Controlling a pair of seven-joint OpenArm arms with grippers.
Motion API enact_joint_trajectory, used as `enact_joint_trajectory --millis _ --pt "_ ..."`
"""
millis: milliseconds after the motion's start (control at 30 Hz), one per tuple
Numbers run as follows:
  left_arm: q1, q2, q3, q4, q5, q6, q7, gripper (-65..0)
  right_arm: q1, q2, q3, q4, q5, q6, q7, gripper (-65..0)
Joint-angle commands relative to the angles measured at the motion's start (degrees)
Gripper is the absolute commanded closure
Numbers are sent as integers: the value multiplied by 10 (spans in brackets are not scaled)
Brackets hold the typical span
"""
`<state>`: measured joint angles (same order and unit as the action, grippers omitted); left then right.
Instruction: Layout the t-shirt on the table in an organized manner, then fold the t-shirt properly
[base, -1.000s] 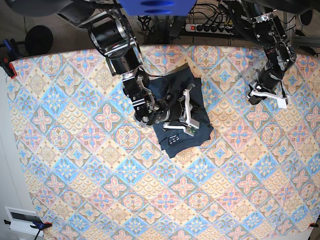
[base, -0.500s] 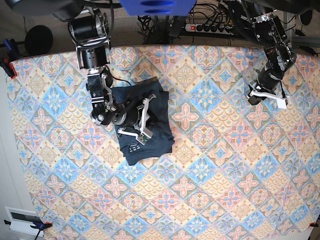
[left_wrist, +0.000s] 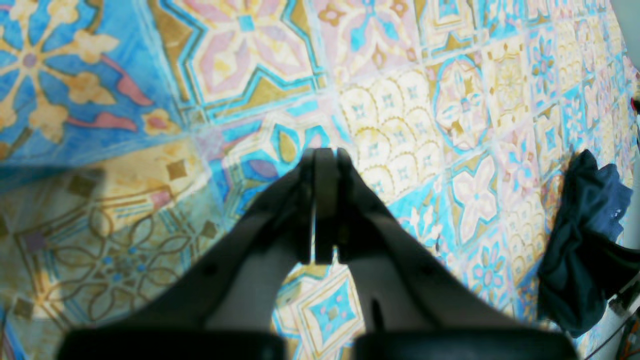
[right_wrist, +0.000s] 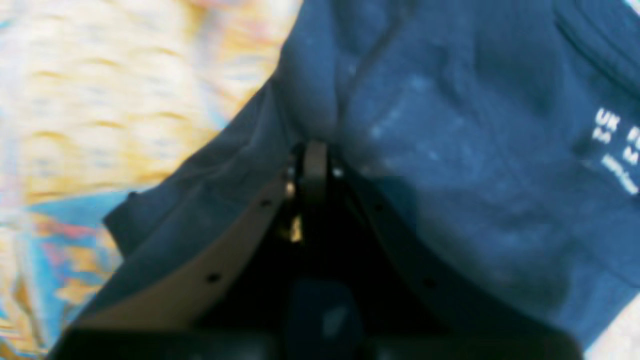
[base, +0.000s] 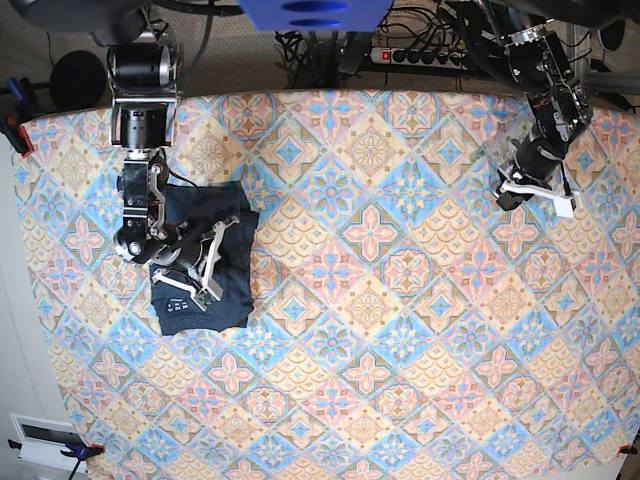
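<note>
The dark navy t-shirt lies in a compact folded bundle on the left part of the patterned table. My right gripper sits on top of it. In the right wrist view, that right gripper is shut on a pinch of the t-shirt, and fabric bunches at its tips. The white printed label shows at the right edge. My left gripper hovers at the far right of the table, shut and empty. In the left wrist view, the left gripper hangs over bare cloth with the t-shirt far off.
A power strip with cables lies behind the table's back edge. A red clamp grips the cloth at the left corner. A white device sits on the floor by the front left corner.
My right gripper has dragged the folded t-shirt from the back middle of the table over to the left side. The left arm has stayed put.
</note>
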<state>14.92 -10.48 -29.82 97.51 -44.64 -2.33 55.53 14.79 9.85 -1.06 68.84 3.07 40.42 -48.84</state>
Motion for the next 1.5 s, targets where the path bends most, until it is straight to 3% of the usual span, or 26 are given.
enact_joint_trajectory --millis 0,167,367,467,667,967,1100,1300,1467 --pt "-5 -7 -2 11 -9 -4 -7 0 4 14 6 2 -18 -4 -18 0" --pt "-5 -7 -2 11 -9 -4 -7 0 0 22 5 23 -18 -4 -30 0" --pt "-5 -7 -2 11 -9 -4 -7 0 -2 20 4 167 -18 -4 -77 0" --pt "-5 -7 -2 11 -9 -4 -7 0 -47 15 8 233 -18 -4 -106 0" --pt "-5 -7 -2 11 -9 -4 -7 0 -112 15 9 318 -18 -4 -111 0" --pt "-19 -5 2 11 -9 -4 -7 0 -195 15 4 303 -18 -4 -104 0" --pt "-25 -5 2 11 -8 -4 -5 0 -198 -3 4 266 -18 -4 -83 0" --pt "-25 -5 2 11 -9 -4 -4 0 -198 -4 3 203 -18 -4 -72 0" --pt "-24 -6 2 12 -9 -4 -4 0 -199 -4 5 257 -18 -4 -72 0"
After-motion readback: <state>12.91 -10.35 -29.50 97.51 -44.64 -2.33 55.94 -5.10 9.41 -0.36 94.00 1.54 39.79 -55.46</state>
